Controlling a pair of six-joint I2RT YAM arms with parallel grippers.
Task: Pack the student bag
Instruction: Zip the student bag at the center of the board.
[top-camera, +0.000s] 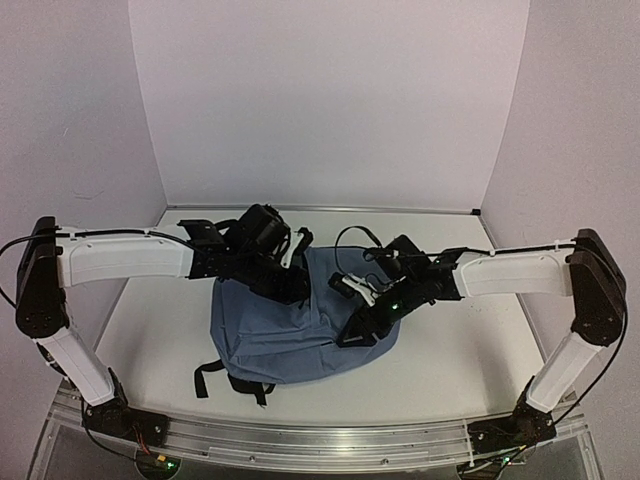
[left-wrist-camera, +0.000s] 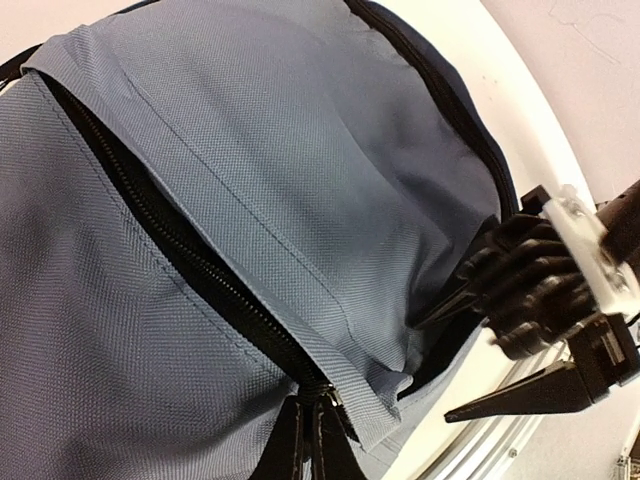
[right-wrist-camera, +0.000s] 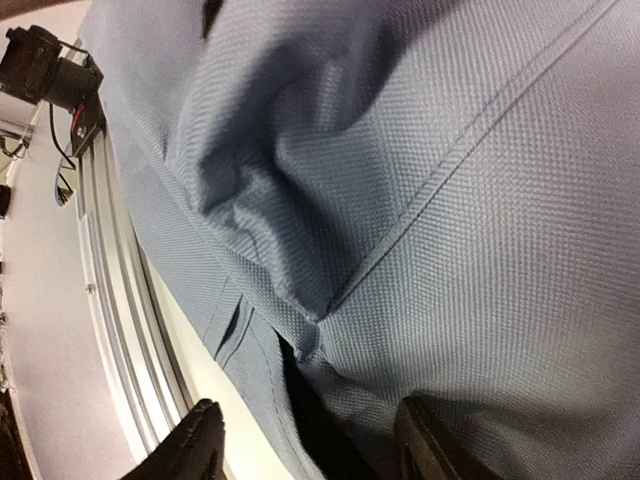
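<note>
Student bag (top-camera: 290, 340): slate-blue and soft, lying flat in the middle of the white table (top-camera: 450, 350), between the two arms.
Straps (top-camera: 215, 375): black, trailing off the bag's near-left edge onto the table.
Zip (left-wrist-camera: 180, 250): a dark line of teeth under a stitched flap, running across the fabric and ending at the left claw.
Left gripper (left-wrist-camera: 308, 435): on the bag's far-left part. Its fingers are pressed together at the end of the zip. Whether a pull tab sits between them cannot be told.
Right gripper (right-wrist-camera: 312, 445): at the bag's right edge, with its fingers spread apart. The bag's hem lies between them. One finger is tucked against the cloth under a fold, and the other is clear of it over the table.
Fabric: creased and bunched into a fold just ahead of the right claw.
</note>
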